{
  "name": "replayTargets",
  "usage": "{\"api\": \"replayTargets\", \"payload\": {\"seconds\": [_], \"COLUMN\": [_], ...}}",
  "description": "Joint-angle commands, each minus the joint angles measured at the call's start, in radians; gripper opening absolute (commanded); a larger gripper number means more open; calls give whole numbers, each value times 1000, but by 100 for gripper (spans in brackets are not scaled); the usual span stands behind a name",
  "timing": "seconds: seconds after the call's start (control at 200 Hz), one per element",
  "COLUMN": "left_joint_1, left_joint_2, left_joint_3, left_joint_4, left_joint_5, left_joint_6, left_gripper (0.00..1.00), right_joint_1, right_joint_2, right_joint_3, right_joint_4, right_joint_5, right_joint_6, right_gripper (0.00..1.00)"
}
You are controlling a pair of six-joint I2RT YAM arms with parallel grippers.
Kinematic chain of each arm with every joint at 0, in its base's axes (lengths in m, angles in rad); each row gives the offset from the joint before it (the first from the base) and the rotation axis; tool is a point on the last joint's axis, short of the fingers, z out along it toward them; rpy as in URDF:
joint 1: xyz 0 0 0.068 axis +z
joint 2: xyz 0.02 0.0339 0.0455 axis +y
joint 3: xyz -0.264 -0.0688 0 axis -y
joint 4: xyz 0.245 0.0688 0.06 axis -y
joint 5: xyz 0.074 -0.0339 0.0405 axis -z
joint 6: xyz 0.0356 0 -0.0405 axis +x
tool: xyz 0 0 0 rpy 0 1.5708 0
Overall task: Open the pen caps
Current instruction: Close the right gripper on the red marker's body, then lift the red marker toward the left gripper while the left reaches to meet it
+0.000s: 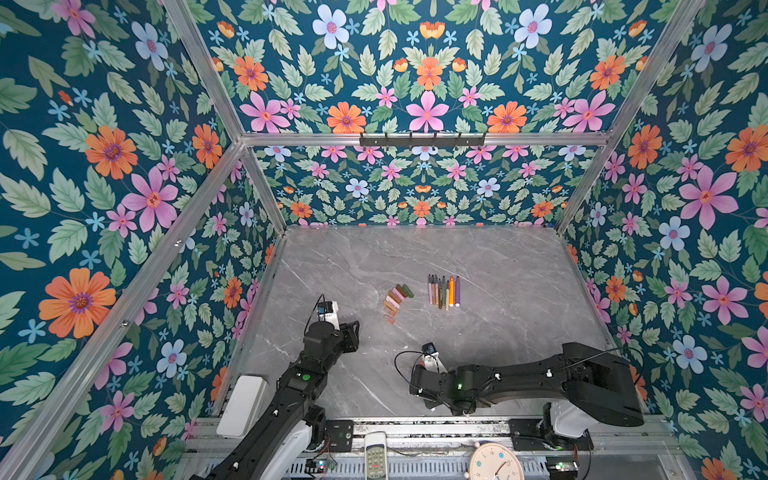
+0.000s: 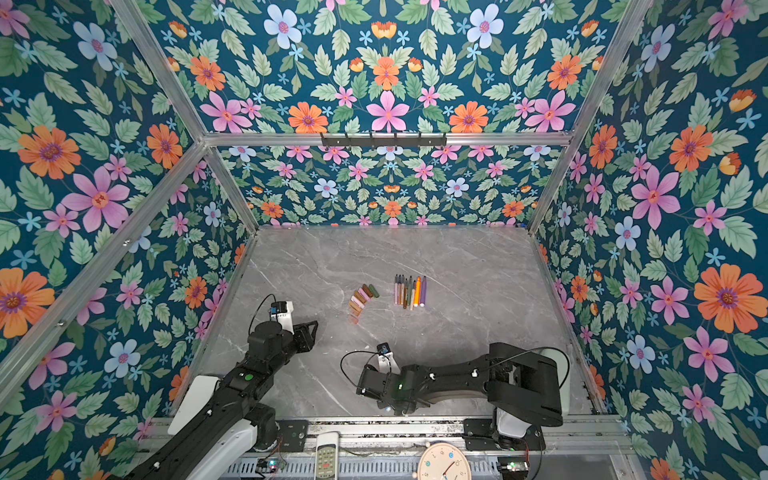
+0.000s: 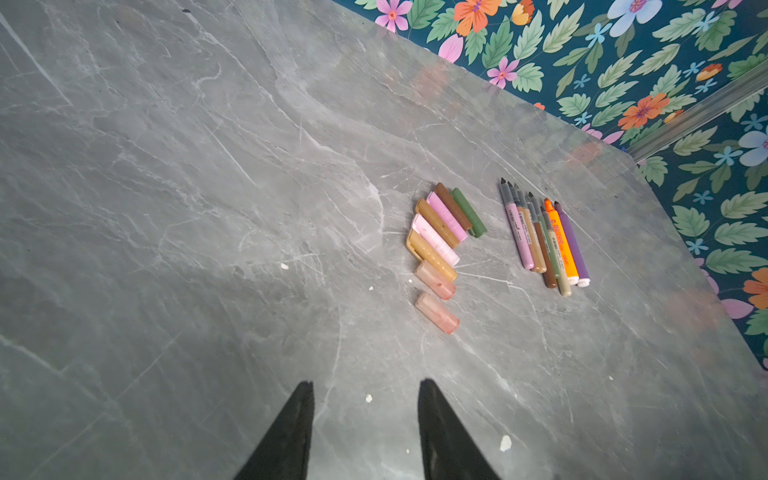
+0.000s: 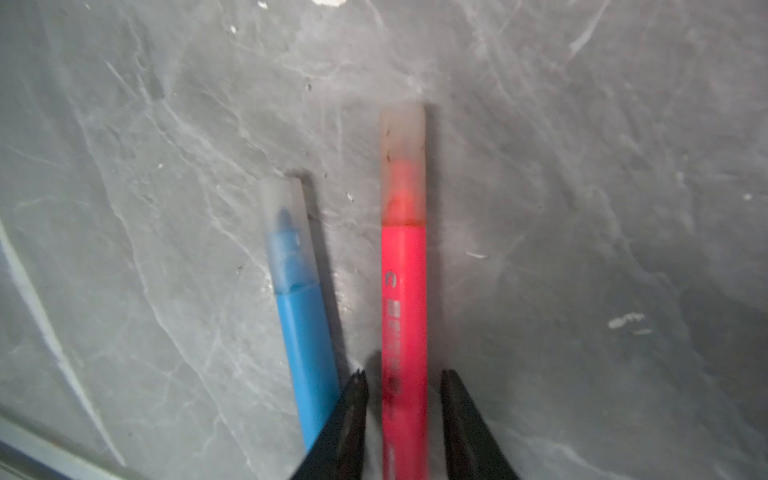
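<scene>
a grey marble table lay inside floral walls. the left gripper hovered part open and empty. loose caps sat in a row mid-table, with bare pens near them. the right gripper stood narrowly open astride the red pen, not yet pinching; the blue pen lay just beside. it should close low on the barrel, clear of the blue pen, leaving the cap free. the front edge was near; bare table lay beyond.

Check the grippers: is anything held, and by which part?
Nothing looks clamped. The right gripper straddles the barrel of the red pen, away from its cap, with gaps on both sides. The left gripper is open and empty.
</scene>
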Motion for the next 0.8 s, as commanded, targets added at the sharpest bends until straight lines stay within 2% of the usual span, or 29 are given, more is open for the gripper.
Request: {"api": "replayTargets", "payload": {"seconds": [0.0, 0.115, 0.29, 0.37, 0.44, 0.5, 0.61, 0.715, 0.795], "left_joint_1": [0, 0, 0, 1, 1, 0, -8, -50, -116], "left_joint_2": [5, 5, 16, 33, 47, 47, 57, 122, 184], "left_joint_3": [6, 6, 8, 15, 50, 78, 103, 164, 209], "left_joint_4": [22, 22, 29, 36, 21, 3, 107, 154, 177], "left_joint_5": [-2, -3, -5, 1, 52, 93, 217, 264, 276], "left_joint_6": [2, -1, 1, -7, -7, -102, -270, -355, -408], "left_gripper": [44, 44, 44, 44, 44, 44, 45, 45, 45], "right_joint_1": [0, 0, -1, -6, -16, -35, -91, -149, -191], "right_joint_2": [20, 20, 4, -33, -83, -146, -290, -431, -524], "right_joint_3": [-12, -9, -12, -26, -40, -73, -150, -221, -255], "right_joint_4": [-38, -74, -132, -139, -146, -112, -8, 107, 152], "right_joint_5": [-44, -24, 19, 28, 31, 4, -81, -189, -262], "right_joint_6": [43, 59, 85, 82, 72, 40, -16, -63, -80], "right_gripper": [32, 31, 9, 2, 0, 0, 0, 0, 0]}}
